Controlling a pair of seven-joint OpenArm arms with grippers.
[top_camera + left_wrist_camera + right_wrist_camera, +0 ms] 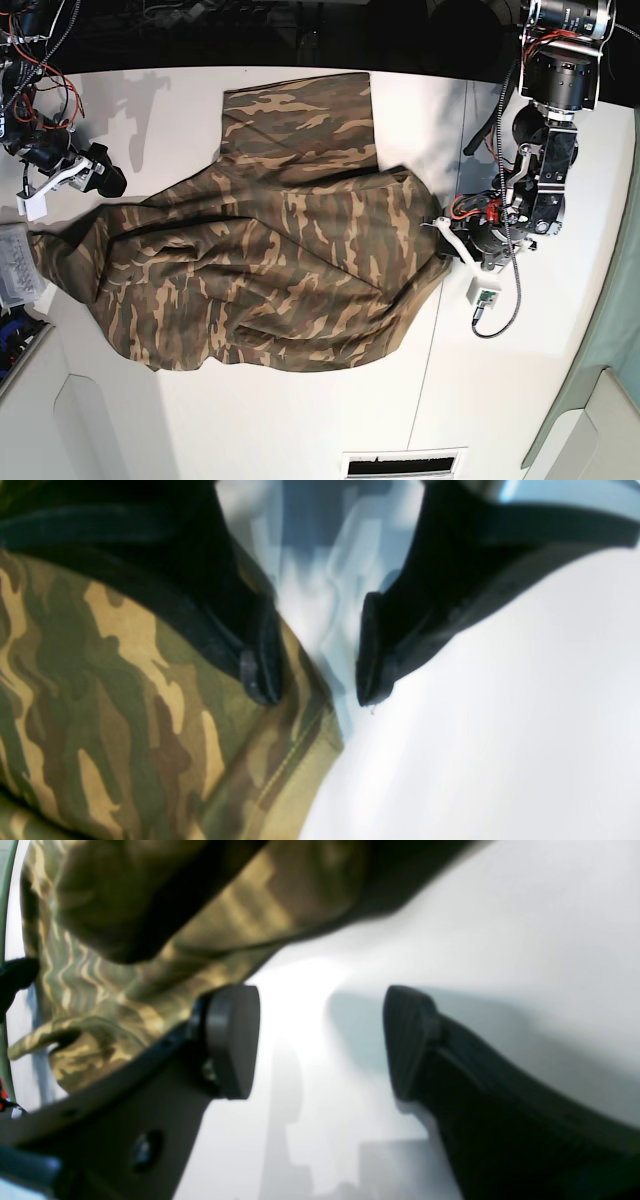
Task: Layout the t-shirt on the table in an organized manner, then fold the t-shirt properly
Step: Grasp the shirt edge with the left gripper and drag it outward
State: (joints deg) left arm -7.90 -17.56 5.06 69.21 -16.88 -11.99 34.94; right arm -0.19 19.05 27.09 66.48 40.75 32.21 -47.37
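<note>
Black fingers [260, 650] of the left gripper [316, 672] stand apart with nothing between them, right at the hem of the t-shirt [270, 270]. Two dark pads [232, 1040] of the right gripper [322, 1042] are spread wide and hold nothing, just beside the cloth. One camouflage t-shirt lies wrinkled across the white table [500, 400], between the two arms. One small white box [484, 297] sits near the left gripper.

1. Two black robot arms with bulky round joints are seen.
2. Red and black cables are strung along both.
3. The left gripper [315, 680] has black, flat-padded fingers.
4. The right gripper [320, 1040] carries grey rounded pads [232, 1040] and a white bracket.
</note>
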